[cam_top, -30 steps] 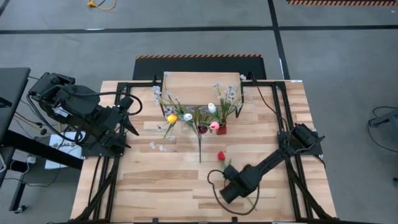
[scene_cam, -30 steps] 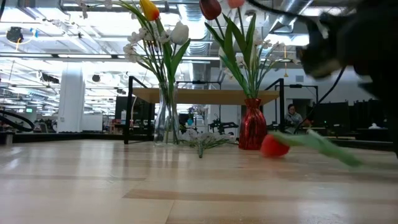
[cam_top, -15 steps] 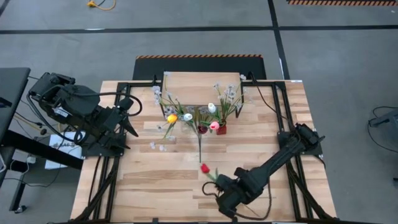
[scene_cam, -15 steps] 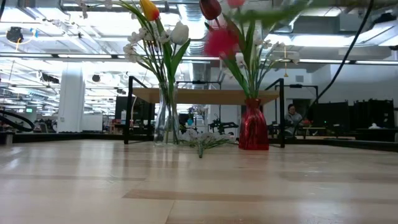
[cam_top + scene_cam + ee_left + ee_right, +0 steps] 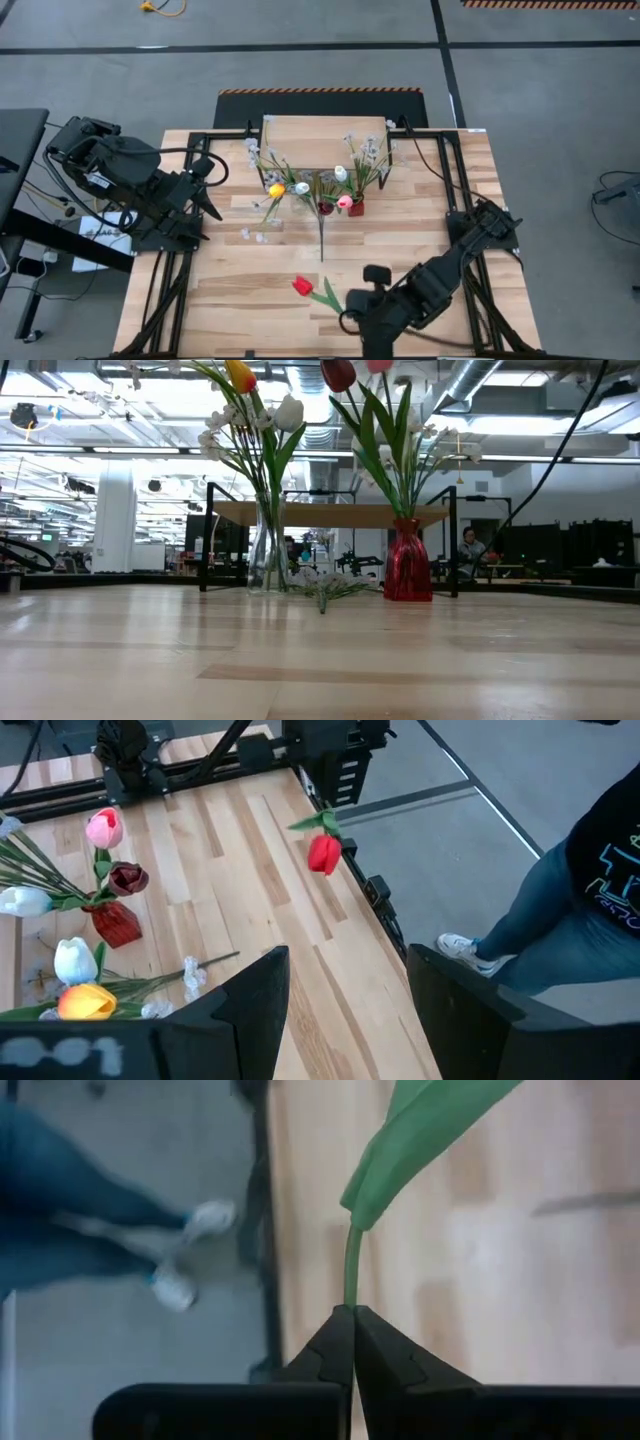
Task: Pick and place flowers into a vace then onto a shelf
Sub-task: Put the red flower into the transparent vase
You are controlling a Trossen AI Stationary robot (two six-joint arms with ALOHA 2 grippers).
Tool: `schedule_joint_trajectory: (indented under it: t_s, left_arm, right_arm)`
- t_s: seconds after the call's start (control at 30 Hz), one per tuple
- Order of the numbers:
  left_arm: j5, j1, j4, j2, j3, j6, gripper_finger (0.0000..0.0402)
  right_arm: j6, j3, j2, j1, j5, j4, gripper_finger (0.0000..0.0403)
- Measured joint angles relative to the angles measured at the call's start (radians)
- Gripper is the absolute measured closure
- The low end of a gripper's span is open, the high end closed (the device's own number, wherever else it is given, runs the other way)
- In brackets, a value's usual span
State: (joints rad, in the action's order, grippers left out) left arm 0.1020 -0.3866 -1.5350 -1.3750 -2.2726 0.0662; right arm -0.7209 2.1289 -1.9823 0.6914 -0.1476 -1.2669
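- The left gripper waits over the table's left side, where it was a second ago, fingers spread apart.
- The red tulip has swung leftward across the table's near part since the earlier frame (its bloom no longer shows in the low view).
- The right gripper has followed it towards the near edge, fingers pressed together on the green stem.
- On the wooden tabletop, a clear vase and a red vase hold flowers before the shelf; one loose stem lies flat.
- Beyond the table's near edge: grey floor and a person's jeans and white shoes.
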Motion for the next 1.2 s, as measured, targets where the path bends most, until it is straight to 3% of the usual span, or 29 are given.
schedule_joint_trajectory:
  t_s: [0.27, 0.43, 0.93, 1.2]
  left_arm:
    - [-0.006, 0.000, 0.138, 0.000, 0.000, -0.037, 0.0209]
    - [-0.020, 0.000, 0.257, 0.000, 0.000, -0.112, 0.0209]
    - [-0.135, 0.029, 0.458, -0.047, 0.000, -0.246, 0.0209]
    - [-0.094, 0.093, 0.558, -0.109, 0.000, -0.245, 0.0209]
  right_arm:
    - [0.145, 0.187, 0.001, -0.066, -0.307, -0.022, 0.0403]
    - [0.333, 0.222, 0.025, -0.111, -0.419, 0.085, 0.0403]
    - [0.962, 0.228, 0.087, -0.202, -0.451, 0.566, 0.0403]
    - [1.070, 0.228, 0.089, -0.231, -0.396, 0.658, 0.0403]
